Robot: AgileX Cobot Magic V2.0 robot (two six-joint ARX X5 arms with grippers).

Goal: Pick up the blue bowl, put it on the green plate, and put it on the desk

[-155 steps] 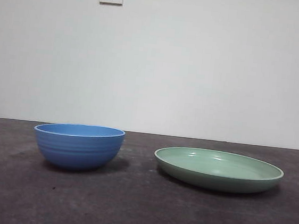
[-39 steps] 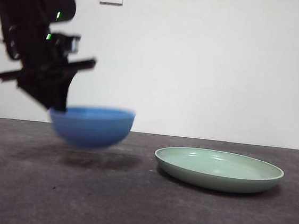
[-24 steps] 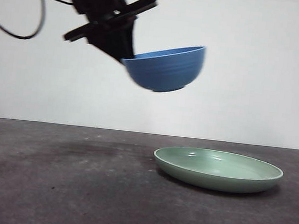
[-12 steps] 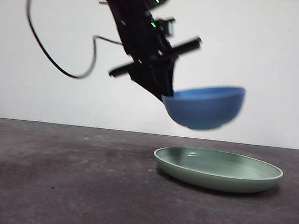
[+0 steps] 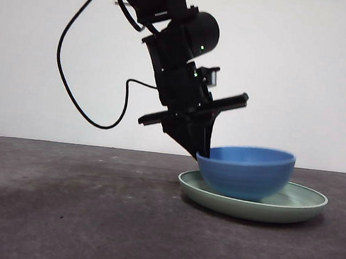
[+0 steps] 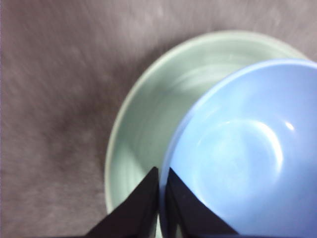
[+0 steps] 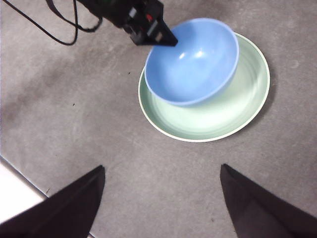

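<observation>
The blue bowl is down inside the green plate, toward the plate's left side and slightly tilted. Its base is hidden behind the plate's rim. My left gripper reaches down from the upper left and is shut on the bowl's left rim. In the left wrist view, the gripper pinches the rim of the bowl over the plate. The right wrist view shows the bowl in the plate from high above. My right gripper is open, empty and well apart from them.
The dark desk stretches bare to the left of the plate. A black cable hangs in a loop from the left arm. The desk's edge shows in the right wrist view, with a pale surface beyond.
The left gripper has carried the bowl up from the desk's left side, to the right and down into the plate. Half a second ago it hung above the plate.
</observation>
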